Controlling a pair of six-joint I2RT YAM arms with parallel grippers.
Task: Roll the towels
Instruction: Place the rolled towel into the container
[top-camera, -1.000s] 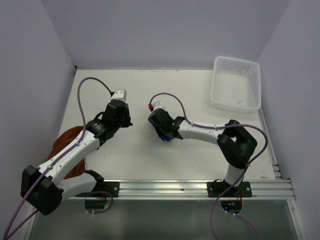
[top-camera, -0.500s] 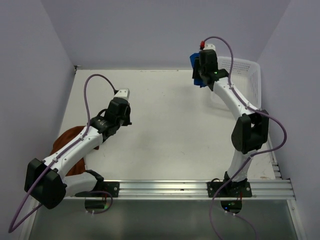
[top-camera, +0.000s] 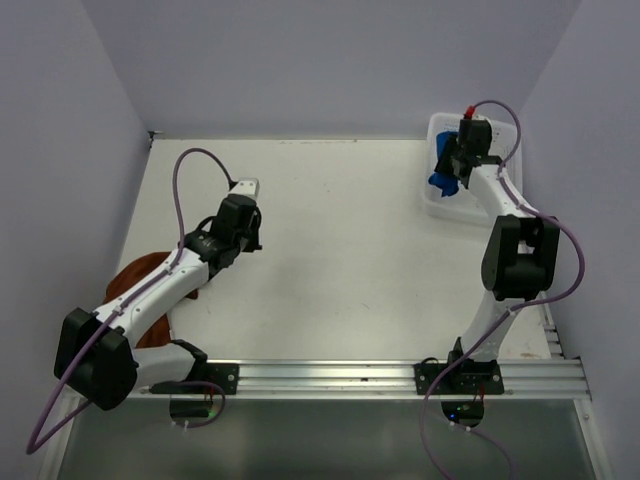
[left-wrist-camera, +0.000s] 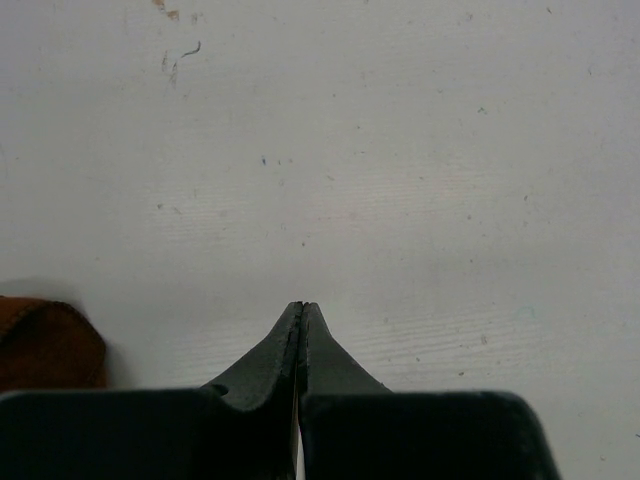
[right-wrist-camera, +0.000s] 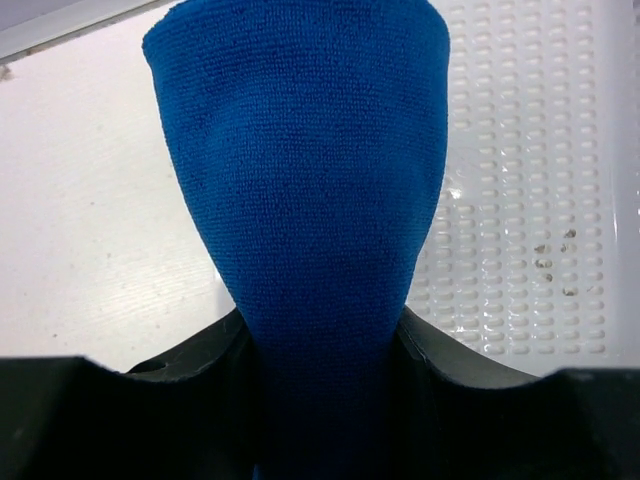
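Pale lavender walls close in your white tabletop (top-camera: 330, 260) on three sides, and the surface carries faint scuffs and specks.

Start at the left. The rust-brown towel (top-camera: 133, 285) lies bunched at about 8 o'clock on the tabletop, right at the left edge, and your left arm crosses over part of it. In the left wrist view only a rounded corner of it shows, at roughly 8 o'clock of the picture, apart from the fingers. Your left pincer (left-wrist-camera: 302, 308) is clenched with its two black fingers pressed tip to tip and nothing between them. It hangs over bare tabletop towards 10 o'clock.

Move across to the right. Your right arm reaches out to the far corner, at about 1 o'clock. Your right pincer (right-wrist-camera: 322, 345) is grasping the royal blue towel (right-wrist-camera: 300, 170), with a finger on either side of the cloth. The towel looks gathered into a rounded bundle that widens away from the fingers. It sits over the 9 o'clock rim of the white perforated basket (right-wrist-camera: 520, 200), with tabletop showing to its left and the basket floor to its right. You cannot tell whether the cloth touches the basket.
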